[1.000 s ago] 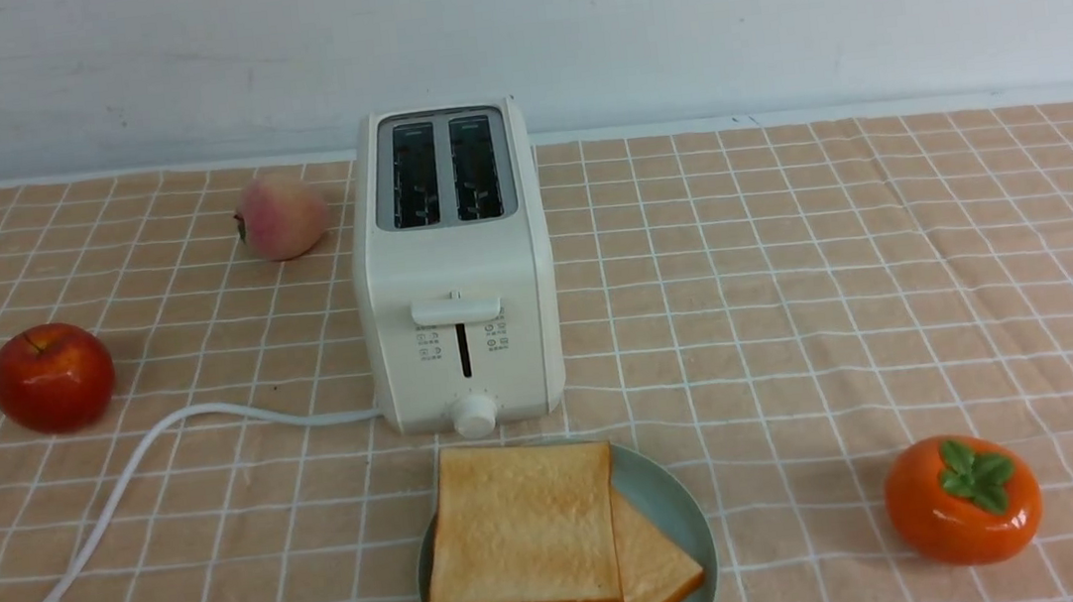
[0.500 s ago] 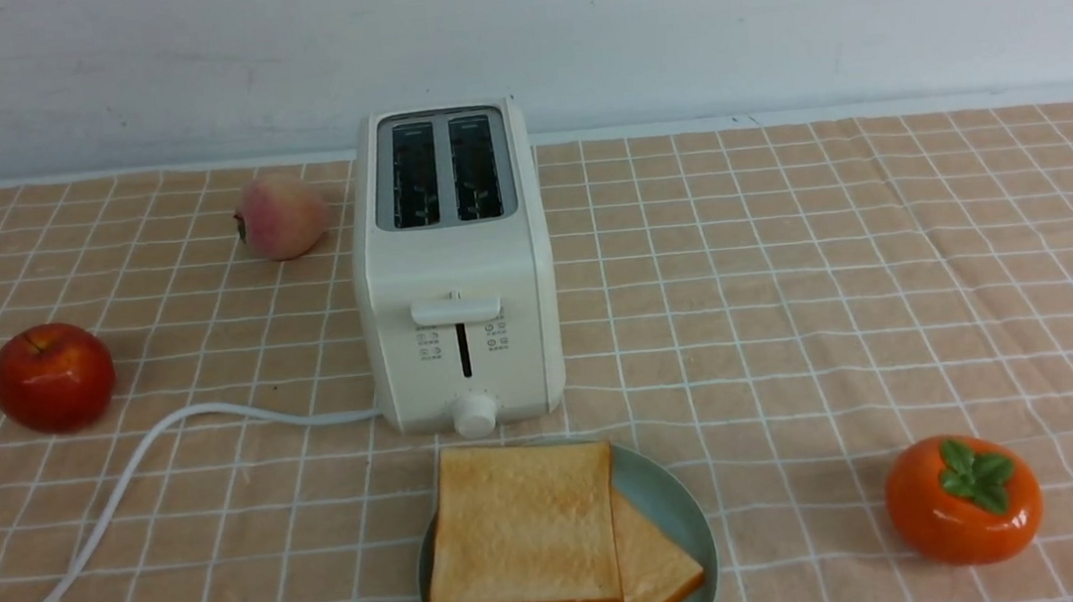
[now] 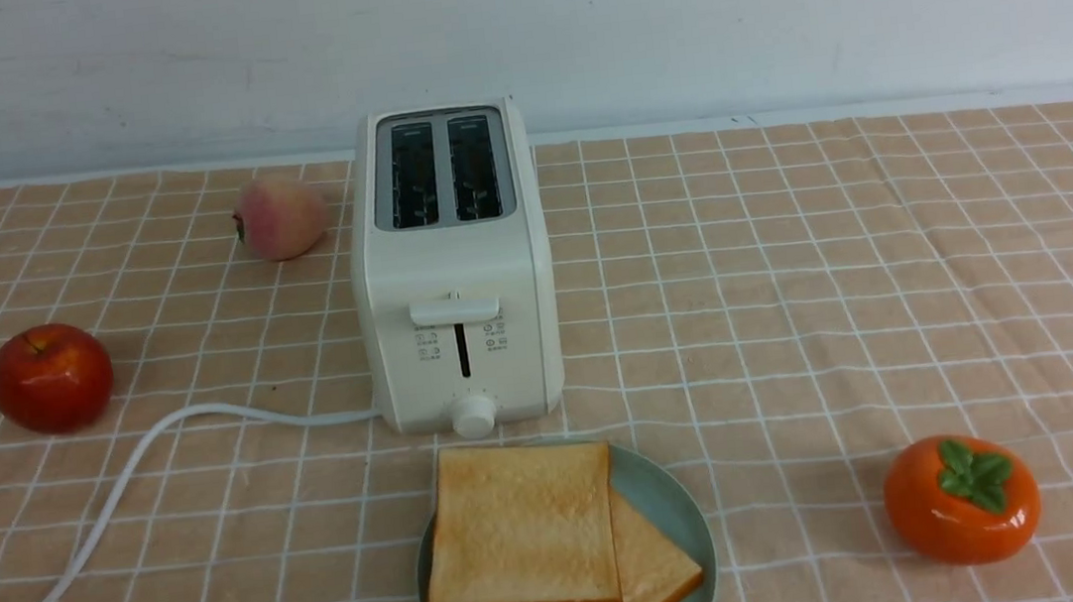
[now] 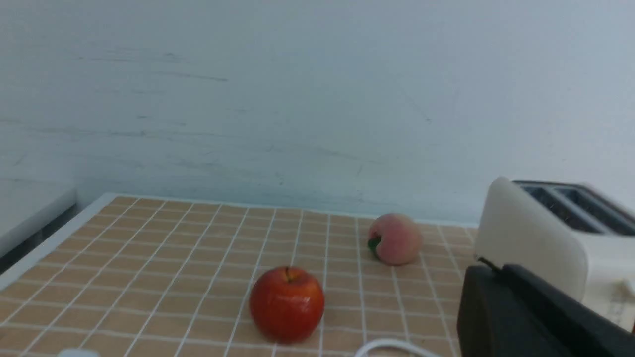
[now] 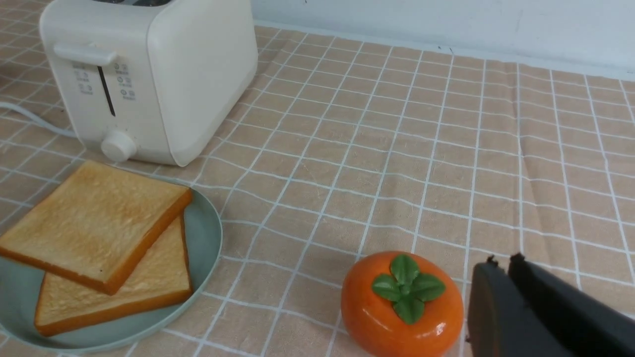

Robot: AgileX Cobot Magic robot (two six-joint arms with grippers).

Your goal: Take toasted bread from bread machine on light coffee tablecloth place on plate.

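Pose raised: L fingers [image 4: 493, 268] closed, empty, by bread machine [image 4: 536, 238]; R fingers [image 5: 503, 263] near-closed, empty, by persimmon [image 5: 402, 310].

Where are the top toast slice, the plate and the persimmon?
top toast slice [image 3: 518, 527], front view, middle of its golden face
plate [image 3: 658, 493], front view, bare surface right of the toast
persimmon [image 5: 403, 292], right wrist view, its green leaf cap
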